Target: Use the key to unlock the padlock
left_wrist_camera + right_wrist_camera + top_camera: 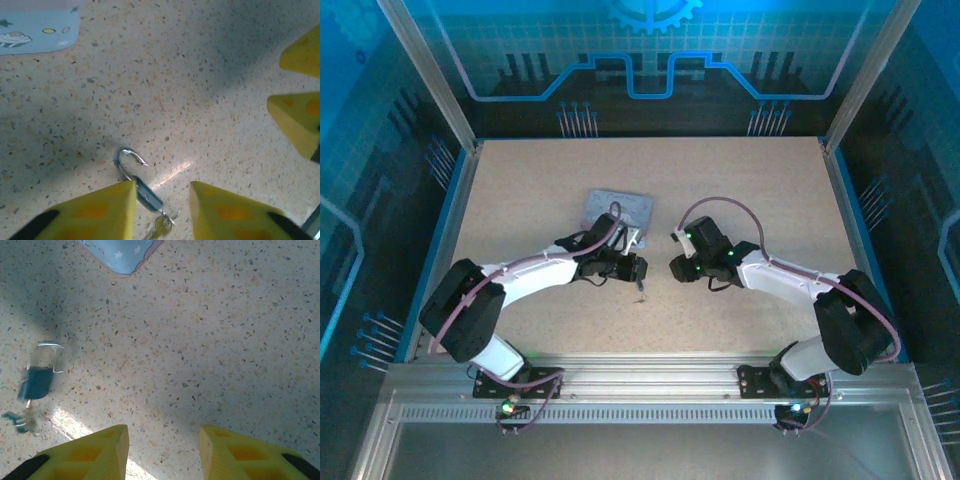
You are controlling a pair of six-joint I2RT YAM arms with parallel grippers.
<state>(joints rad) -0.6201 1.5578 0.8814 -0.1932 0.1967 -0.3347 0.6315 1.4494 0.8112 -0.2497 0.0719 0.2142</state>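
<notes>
The padlock [146,195] is tilted up on its edge on the speckled table, a small blue body with a thin metal shackle whose one end looks free of the body. The key [163,227] sticks out of its lower end. My left gripper [162,186] hovers over it, open, its left finger's edge just beside the lock body without gripping it. In the right wrist view the padlock [37,381] and key [22,421] sit blurred at the far left, well away from my right gripper [164,429], which is open and holds nothing. From above, both grippers [638,266] [675,266] face each other over the padlock [641,290].
The pale blue cartoon tin [617,213] lies flat just behind the left gripper; its corner shows as the tin [37,25] and the tin [125,252]. The right gripper's yellow fingers [295,125] stand at the right edge of the left wrist view.
</notes>
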